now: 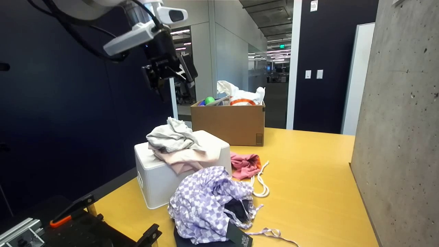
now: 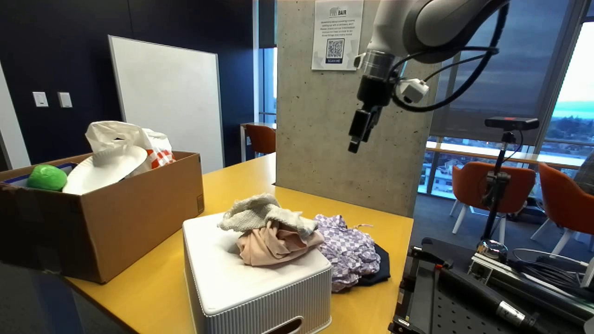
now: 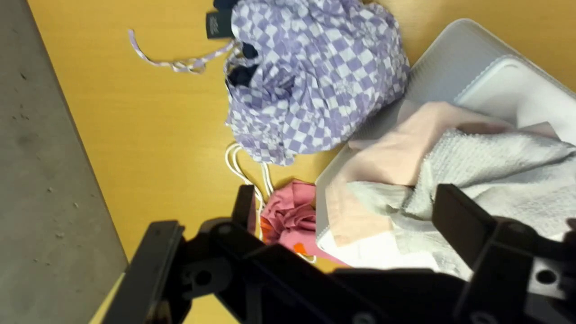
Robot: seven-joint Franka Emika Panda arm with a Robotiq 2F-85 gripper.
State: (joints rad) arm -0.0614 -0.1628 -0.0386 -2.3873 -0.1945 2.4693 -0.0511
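Whiteboard (image 2: pixel 168 104), concrete pillar (image 2: pixel 318 132) with poster (image 2: pixel 337 36), 3 orange chairs (image 2: pixel 519 188)

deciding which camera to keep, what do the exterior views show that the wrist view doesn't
Only the exterior views: cardboard box, green ball, plastic bag, robot arm.

Only the wrist view: a short bit of white cord by the lower edge of the pink pouch, which also shows in an exterior view.

Shared by all: checkered bag, white box, peach cloth, gray cloth, yellow table, concrete pillar and gripper.
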